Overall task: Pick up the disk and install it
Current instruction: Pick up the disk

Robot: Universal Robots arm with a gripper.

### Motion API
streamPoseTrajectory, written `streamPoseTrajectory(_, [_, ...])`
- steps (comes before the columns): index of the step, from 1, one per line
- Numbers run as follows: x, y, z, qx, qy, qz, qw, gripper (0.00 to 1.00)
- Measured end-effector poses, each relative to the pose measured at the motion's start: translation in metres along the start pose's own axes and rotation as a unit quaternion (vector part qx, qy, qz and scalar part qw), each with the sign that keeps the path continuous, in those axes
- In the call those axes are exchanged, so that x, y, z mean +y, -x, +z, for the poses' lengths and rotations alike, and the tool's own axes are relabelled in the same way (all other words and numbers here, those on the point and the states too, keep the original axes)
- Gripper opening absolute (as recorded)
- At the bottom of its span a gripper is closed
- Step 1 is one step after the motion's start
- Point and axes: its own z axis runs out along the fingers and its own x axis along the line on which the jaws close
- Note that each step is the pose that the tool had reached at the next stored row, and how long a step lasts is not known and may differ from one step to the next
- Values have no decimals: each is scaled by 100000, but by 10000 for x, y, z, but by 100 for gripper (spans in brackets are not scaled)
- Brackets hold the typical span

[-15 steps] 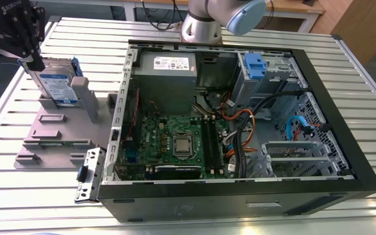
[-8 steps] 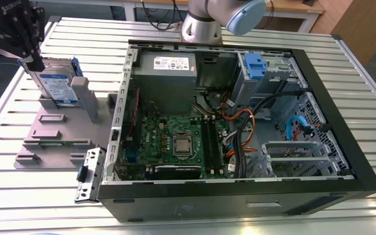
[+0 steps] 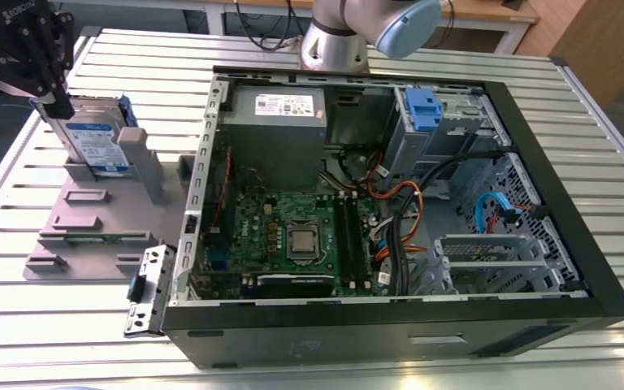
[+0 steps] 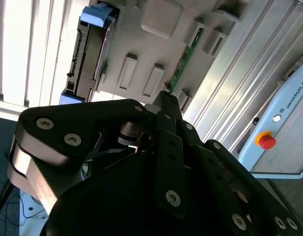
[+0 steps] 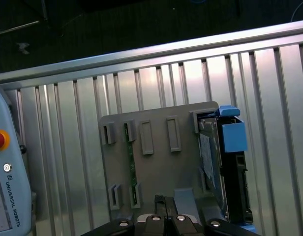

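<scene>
Disk: on edge in a slot of the grey fixture plate, label face toward the camera in the exterior view, blue rails along its narrow sides. Plate flat on the slatted aluminium tabletop, just beside the open computer case, on the exterior view's left of it. In the first wrist view, same disk edge-on at one end of the plate, blue rail end uppermost on it.

Gripper: black, right at the disk's upper edge in the exterior view, near the corner farther from the case. Touching or just clear: not resolvable. Jaws apart or together: together. No grip on the disk confirmed.

Case interior: green motherboard on the floor, grey power supply at the far wall, drive cage in the far corner with a blue clip at its top. Judged: cage not yet holding the labelled disk.

Progress, judged from present positions: very early. Disk not lifted, not carried, not seated in the case. Done so far: at most the approach to the disk. Left: the whole pick-up and the whole install.
</scene>
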Motion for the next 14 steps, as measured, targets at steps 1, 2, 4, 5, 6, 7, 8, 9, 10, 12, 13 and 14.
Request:
streamPoseTrajectory(1, [0,0,0,12,-8,-23,100000,11])
streamPoseTrajectory(2, [0,0,0,26,-12,-43,100000,11])
streamPoseTrajectory(4, [0,0,1,55,-21,-89,100000,11])
streamPoseTrajectory(5, [0,0,0,75,-26,-113,100000,11])
streamPoseTrajectory(6, [0,0,0,90,-31,-137,100000,11])
streamPoseTrajectory(7, [0,0,0,102,-35,-165,100000,11])
streamPoseTrajectory(8, [0,0,0,110,-40,-196,100000,11])
streamPoseTrajectory(9, [0,0,0,118,-44,-230,100000,11])
streamPoseTrajectory(10, [0,0,0,119,-48,-282,100000,11])
streamPoseTrajectory(12, [0,0,0,118,-65,-400,99999,11])
streamPoseTrajectory(13, [0,0,1,112,-75,-467,99999,11])
streamPoseTrajectory(14, [0,0,1,112,-83,-524,99999,11])
